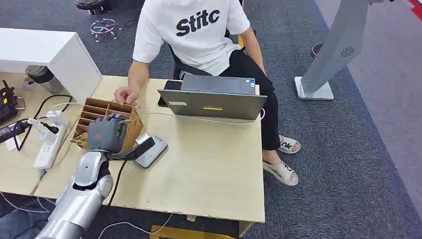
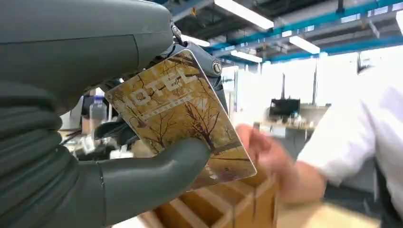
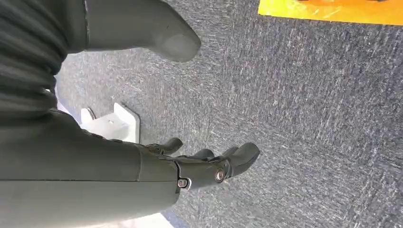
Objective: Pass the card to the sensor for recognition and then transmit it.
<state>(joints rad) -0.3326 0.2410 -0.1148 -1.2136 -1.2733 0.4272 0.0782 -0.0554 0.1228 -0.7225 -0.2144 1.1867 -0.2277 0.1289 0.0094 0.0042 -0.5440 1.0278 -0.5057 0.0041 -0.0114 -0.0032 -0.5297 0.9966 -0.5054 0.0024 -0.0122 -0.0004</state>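
My left hand hovers over the wooden card box and pinches a yellow card with bare trees printed on it between thumb and fingers. The grey card sensor lies on the table just right of the hand. My right hand hangs over grey carpet with its fingers spread and holding nothing. A person in a white shirt sits across the table, one hand resting at the far edge of the box.
An open laptop stands at the table's far side. A white power strip with cables lies left of the box, beside a white cabinet. A grey kiosk stand rises from the carpet at the right.
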